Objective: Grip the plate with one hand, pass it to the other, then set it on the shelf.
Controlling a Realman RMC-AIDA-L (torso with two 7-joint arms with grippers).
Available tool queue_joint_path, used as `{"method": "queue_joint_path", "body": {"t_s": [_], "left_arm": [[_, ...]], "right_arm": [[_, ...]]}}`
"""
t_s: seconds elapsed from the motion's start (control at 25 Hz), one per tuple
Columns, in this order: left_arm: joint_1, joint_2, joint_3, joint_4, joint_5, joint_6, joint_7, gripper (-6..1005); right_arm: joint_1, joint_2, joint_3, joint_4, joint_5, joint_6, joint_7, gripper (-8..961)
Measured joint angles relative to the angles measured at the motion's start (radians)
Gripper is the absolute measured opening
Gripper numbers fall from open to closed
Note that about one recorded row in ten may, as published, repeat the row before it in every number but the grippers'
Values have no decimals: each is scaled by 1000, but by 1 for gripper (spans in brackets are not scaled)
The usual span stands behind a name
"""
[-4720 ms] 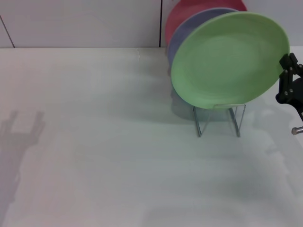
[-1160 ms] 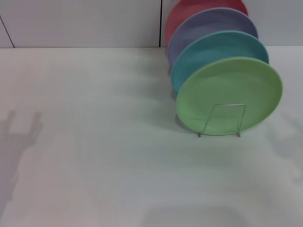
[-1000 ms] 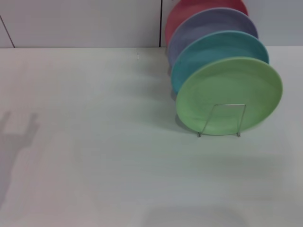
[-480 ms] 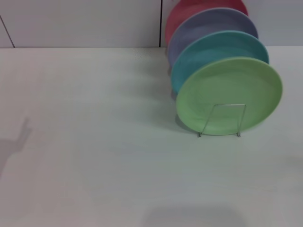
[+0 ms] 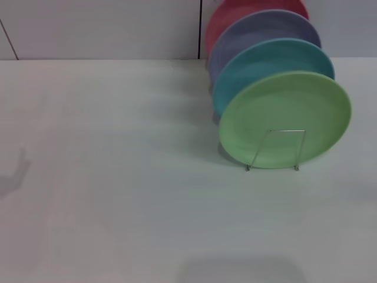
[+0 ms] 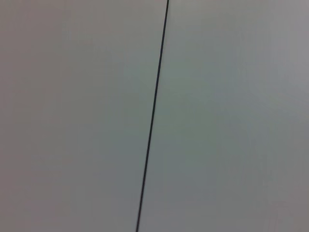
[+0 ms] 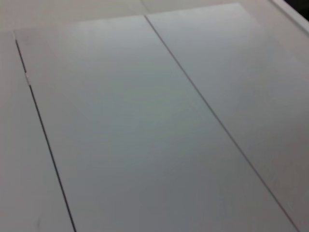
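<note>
Evidently you had the job finished: the light-green plate [image 5: 285, 119] stood on edge in the wire shelf [image 5: 281, 150], foremost of the row, ahead of the light-blue plate [image 5: 272, 66]. Neither gripper appeared in any view, so you could not read their fingers. Nothing looked left to do.

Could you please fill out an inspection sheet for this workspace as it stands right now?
Surface: white table, bare in front and to the left of the rack.
Job's things: light-green plate stands upright at the front of the wire shelf, its front loop across the plate's lower face.
Clutter: teal plate, lavender plate and red plate stand racked behind it.
Grippers: neither in view; both wrist views show only plain panels with dark seams.
Cables: nothing seen.
Surroundings: pale wall behind the table.
</note>
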Motion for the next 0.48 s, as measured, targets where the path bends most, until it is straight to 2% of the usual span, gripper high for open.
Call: {"method": "queue_joint_path", "body": {"t_s": [0.36, 0.48], "left_arm": [[-13, -4, -6, -22, -3, -48, 4, 833], [-9, -4, -48, -41, -4, -77, 3, 833]], "right_arm": [[45, -2, -5, 0, -12, 51, -93, 575], [63, -3, -4, 1, -12, 68, -96, 575]]}}
